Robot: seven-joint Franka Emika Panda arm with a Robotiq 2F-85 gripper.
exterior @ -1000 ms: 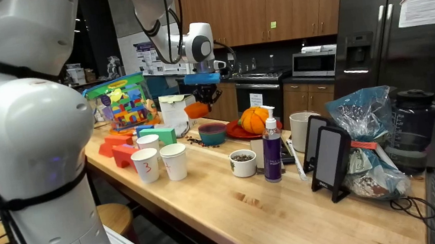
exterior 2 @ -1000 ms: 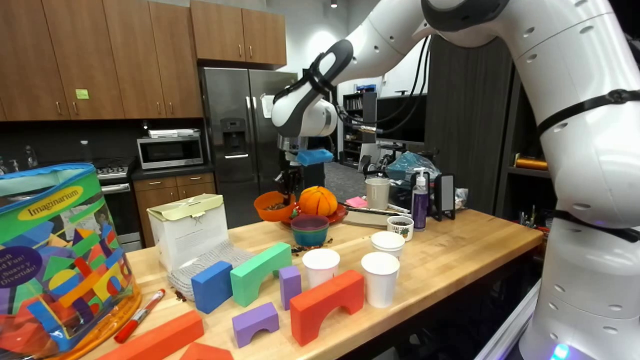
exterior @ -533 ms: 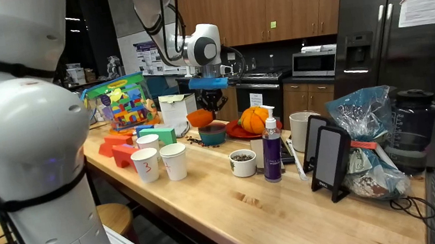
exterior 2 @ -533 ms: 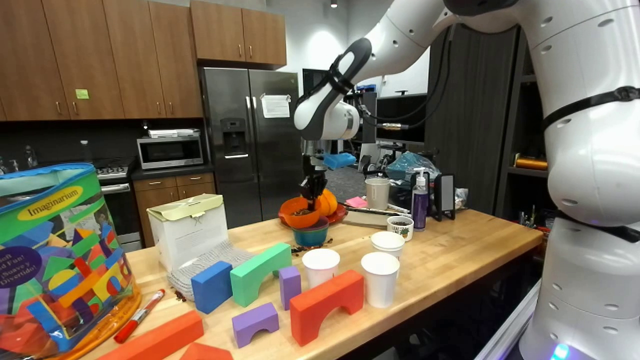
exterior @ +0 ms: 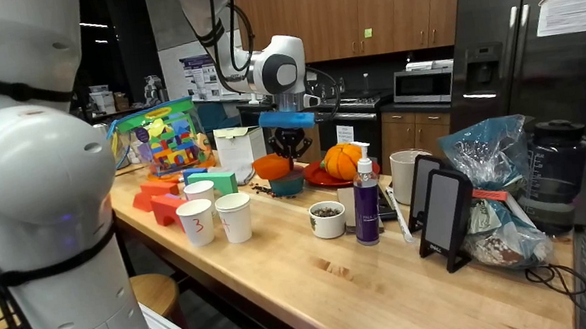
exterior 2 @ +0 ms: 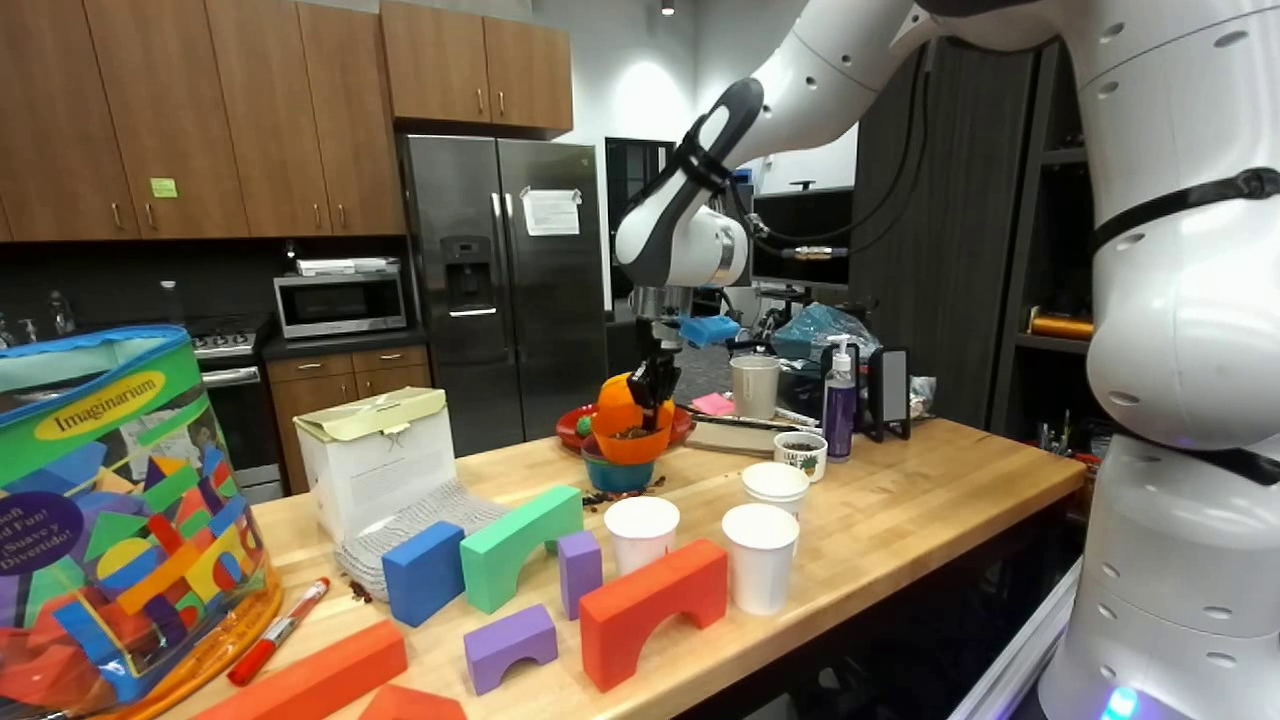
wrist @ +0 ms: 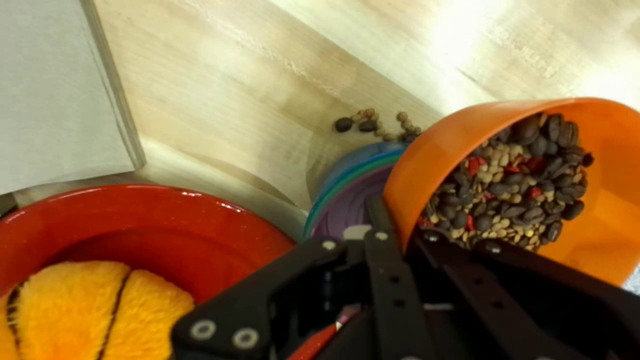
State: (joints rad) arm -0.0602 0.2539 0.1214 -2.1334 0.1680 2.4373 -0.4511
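Observation:
An orange bowl [exterior: 270, 166] holds dark beans, pale grains and red bits [wrist: 520, 185]. My gripper [exterior: 291, 162] is shut on its rim, one finger outside the wall and the other inside; the inner fingertip is hidden. The orange bowl [wrist: 425, 165] is tilted in the wrist view. It is just above a stack of nested bowls [exterior 2: 618, 476], teal outside and purple inside, partly over it; I cannot tell whether they touch. The stack's purple inside [wrist: 350, 200] shows under the gripper. A red plate [wrist: 225, 215] with a plush pumpkin [exterior: 342, 161] stands beside the stack.
Spilled beans [wrist: 370, 122] lie by the stack. Paper cups [exterior: 197, 222], a white bean cup [exterior: 328, 229], a purple pump bottle [exterior: 365, 211] and speakers [exterior: 444, 218] stand on the table. Foam blocks [exterior 2: 655, 610], a white box [exterior 2: 375, 460] and a block bag [exterior 2: 110, 500] are nearby.
My gripper has carried the orange bowl lower and over the stacked bowls, rightward in an exterior view. The bowl stays gripped. The other table objects have not moved.

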